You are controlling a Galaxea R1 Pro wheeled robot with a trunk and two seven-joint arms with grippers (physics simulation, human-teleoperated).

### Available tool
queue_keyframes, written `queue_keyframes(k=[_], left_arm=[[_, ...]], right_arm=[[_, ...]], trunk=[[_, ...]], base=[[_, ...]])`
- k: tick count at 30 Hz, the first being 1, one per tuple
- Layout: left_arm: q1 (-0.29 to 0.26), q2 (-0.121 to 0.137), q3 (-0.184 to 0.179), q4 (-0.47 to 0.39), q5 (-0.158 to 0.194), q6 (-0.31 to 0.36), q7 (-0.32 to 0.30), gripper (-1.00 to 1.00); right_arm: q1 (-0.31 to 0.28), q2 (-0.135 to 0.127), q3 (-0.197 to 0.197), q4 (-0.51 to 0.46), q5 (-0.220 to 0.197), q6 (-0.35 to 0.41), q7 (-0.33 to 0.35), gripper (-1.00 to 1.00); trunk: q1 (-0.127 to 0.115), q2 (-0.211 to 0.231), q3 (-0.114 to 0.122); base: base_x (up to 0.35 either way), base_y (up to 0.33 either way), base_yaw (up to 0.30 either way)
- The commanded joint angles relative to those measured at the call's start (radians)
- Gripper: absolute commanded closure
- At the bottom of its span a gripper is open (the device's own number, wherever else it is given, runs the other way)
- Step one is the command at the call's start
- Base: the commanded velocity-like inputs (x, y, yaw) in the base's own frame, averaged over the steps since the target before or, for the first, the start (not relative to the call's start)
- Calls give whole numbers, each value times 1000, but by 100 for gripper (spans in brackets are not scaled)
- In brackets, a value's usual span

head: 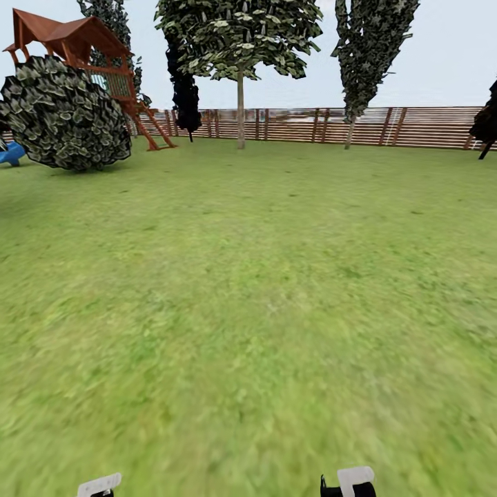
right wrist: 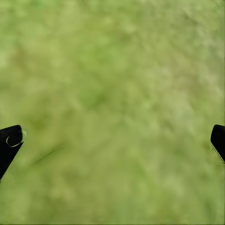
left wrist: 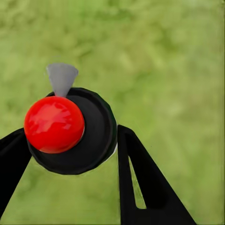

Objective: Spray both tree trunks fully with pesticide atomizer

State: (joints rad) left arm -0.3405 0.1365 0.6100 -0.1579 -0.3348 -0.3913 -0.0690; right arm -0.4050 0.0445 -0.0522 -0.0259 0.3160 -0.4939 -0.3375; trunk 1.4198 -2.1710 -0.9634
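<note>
Atomizer (left wrist: 70,129) clamped between left jaws, over grass (left wrist: 168,70).

Bright even daylight, soft faint shadows, grass (head: 248,310) smeared and blurry, distant fence (head: 414,126) sharper

A wooden playhouse (head: 83,55) stands behind a round bush (head: 65,114), beside perhaps a blue toy (head: 10,153)

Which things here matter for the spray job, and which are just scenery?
Job:
atomizer, held between left fingers
tree with bare pale trunk
lawn

Scenery:
playset
round bush
fence
cypress
</note>
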Motion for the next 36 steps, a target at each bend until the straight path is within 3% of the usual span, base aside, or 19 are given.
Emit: queue_keyframes(k=[1,36], left_arm=[[0,0,0,0,0,0,0,100],[0,0,-1,1,0,0,-2,100]], right_arm=[[0,0,0,0,0,0,0,-100],[0,0,0,0,0,0,0,-100]], trunk=[[0,0,0],[0,0,0]], base=[[338,0,0],[338,0,0]])
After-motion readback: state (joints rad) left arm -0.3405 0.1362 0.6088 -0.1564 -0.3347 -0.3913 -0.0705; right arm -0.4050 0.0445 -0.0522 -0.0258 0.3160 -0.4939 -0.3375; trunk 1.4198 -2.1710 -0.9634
